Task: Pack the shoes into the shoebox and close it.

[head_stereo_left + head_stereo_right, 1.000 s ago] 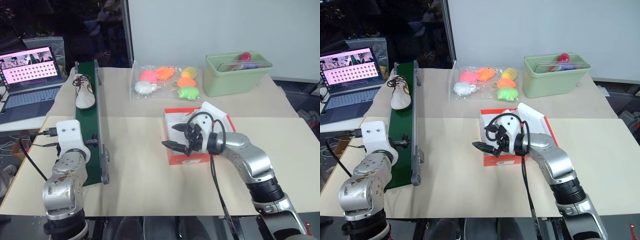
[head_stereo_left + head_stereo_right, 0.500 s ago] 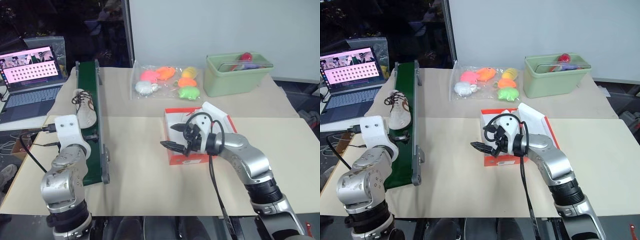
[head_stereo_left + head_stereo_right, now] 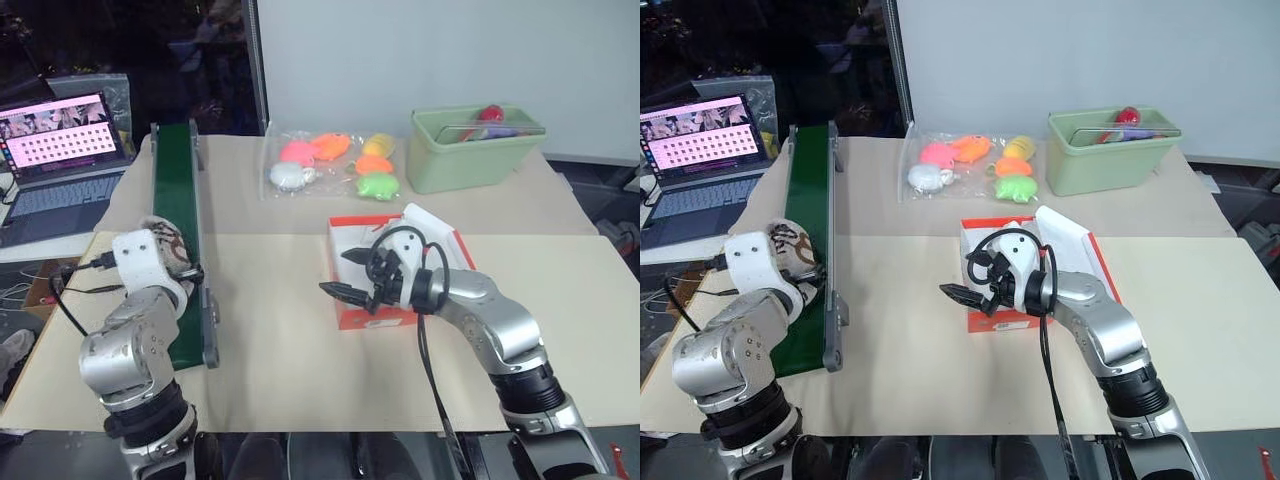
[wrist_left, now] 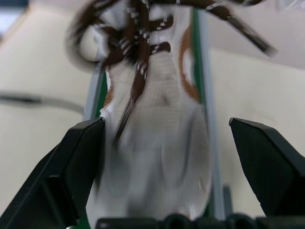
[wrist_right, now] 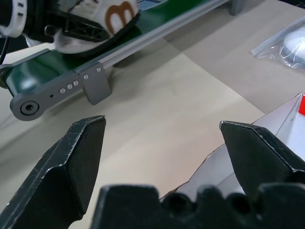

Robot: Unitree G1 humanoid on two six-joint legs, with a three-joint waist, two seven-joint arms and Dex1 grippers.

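Note:
One white shoe (image 4: pixel 157 143) with dark brown laces lies on the near end of the green conveyor belt (image 3: pixel 175 170). My left gripper (image 4: pixel 164 124) is open around it, one finger on each side of its toe, and my wrist hides much of the shoe (image 3: pixel 790 245) in the head views. The orange-red shoebox (image 3: pixel 375 318) stands open at the table's middle, its lid (image 3: pixel 440 235) tipped back to the right. My right gripper (image 3: pixel 340 273) hovers open over the box's left front corner, holding nothing.
A clear bag of coloured rounded toys (image 3: pixel 335 165) and a pale green bin (image 3: pixel 470 148) sit at the back. A laptop (image 3: pixel 60 150) stands far left beside the belt. Bare tabletop lies between the belt and the box.
The shoe has ridden down the belt towards me and now sits between my left fingers. My left hand has tipped down and rolled. The right arm has stayed still.

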